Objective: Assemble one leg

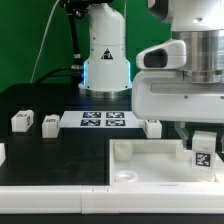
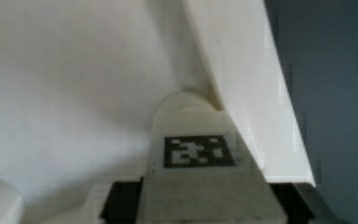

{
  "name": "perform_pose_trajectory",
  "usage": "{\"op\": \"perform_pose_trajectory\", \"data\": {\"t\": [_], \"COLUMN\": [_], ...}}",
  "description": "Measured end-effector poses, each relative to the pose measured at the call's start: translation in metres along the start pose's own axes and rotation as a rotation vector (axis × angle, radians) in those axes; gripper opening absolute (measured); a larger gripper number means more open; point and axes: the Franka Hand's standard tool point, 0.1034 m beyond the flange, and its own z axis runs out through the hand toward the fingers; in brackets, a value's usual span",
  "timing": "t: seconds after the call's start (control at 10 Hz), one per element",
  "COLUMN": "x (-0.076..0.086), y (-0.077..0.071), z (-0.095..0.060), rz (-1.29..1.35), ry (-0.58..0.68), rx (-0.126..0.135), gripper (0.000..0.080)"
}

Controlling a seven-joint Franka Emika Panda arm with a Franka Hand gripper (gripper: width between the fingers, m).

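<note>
Clamping the blocky tagged leg, black jaws overhang the smooth white tray.

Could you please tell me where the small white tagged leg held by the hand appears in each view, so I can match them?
Exterior view: the small white block-shaped leg with a black-and-white tag sits low on the exterior view's right, under the hand, over the tray.
Wrist view: the leg fills the centre foreground, tag facing the camera.
Shared landmark: the large white rimmed tray.
</note>
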Motion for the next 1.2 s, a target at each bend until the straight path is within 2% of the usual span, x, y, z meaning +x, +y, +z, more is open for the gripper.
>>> {"op": "perform_pose_trajectory", "data": {"t": [0.4, 0.7, 0.8, 0.9, 1.0, 1.1, 1.2], "x": [-0.0005, -0.0007, -0.0007, -0.0008, -0.0007, -0.0008, -0.0011], "y": [-0.0011, -0.0013, -0.0013, -0.0014, -0.0013, -0.0024, -0.0041], "z": [0.0004, 0.0004, 0.0005, 0.0005, -0.0001, -0.0014, -0.0037], "rz": [0.287, 0.302, 0.262, 0.263, 0.165, 0.065, -0.056], "ry": [0.004, 0.003, 0.003, 0.003, 0.001, -0.005, -0.012], "rx": [-0.005, -0.004, -0.004, -0.004, -0.009, -0.012, -0.031], "gripper": [0.029, 0.029, 0.0471, 0.0586, 0.0586, 0.0637, 0.0646]}}
